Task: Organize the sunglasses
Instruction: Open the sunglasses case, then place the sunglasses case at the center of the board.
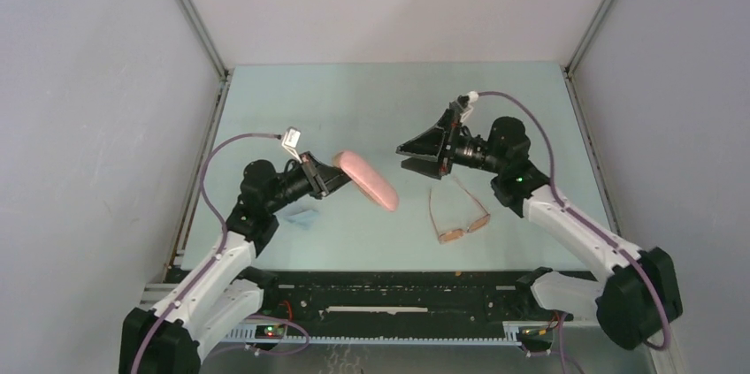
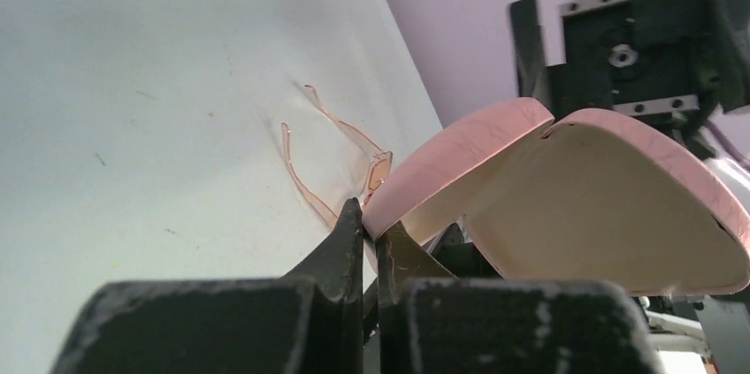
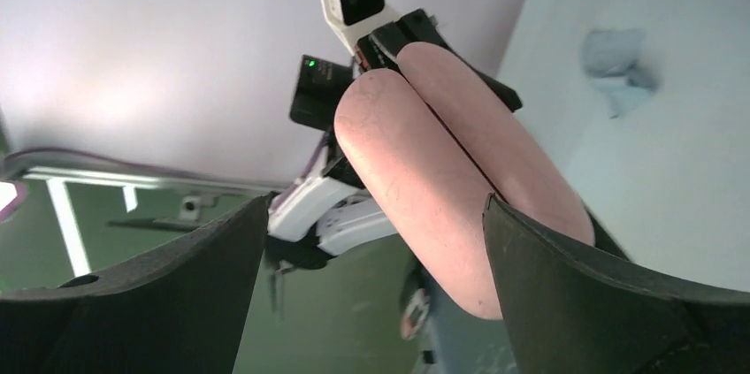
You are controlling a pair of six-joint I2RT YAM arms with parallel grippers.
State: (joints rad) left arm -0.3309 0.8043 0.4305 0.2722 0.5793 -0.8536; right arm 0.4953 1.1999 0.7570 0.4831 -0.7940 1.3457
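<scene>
The pale mint-green, matte tabletop (image 1: 371, 100), flecked with small marks, carries everything, and the oblong pink case (image 1: 367, 181) held above it is the landmark here. The left gripper (image 1: 329, 175) comes at the case's left end. In its wrist view the 2 black, rough-edged jaws are pressed together on the thin rim of 1 shell, and the case hangs open like a clamshell, smooth pink outside and cream inside (image 2: 601, 206). The right gripper (image 1: 414, 160) sits just right of the case with its broad, wedge-shaped jaws spread wide and gripping nothing. Its wrist view shows the 2 rounded pink lobes (image 3: 416, 188) between them, the far end cut off by the jaw. The sunglasses (image 1: 458, 219), a thin orange-brown translucent frame with small amber lenses, lie on the table right of the case and nearer the arm bases, apart from it, slim temples unfolded. A crumpled light blue cloth (image 1: 302, 215) lies left of the case, partly hidden beneath the left arm.
</scene>
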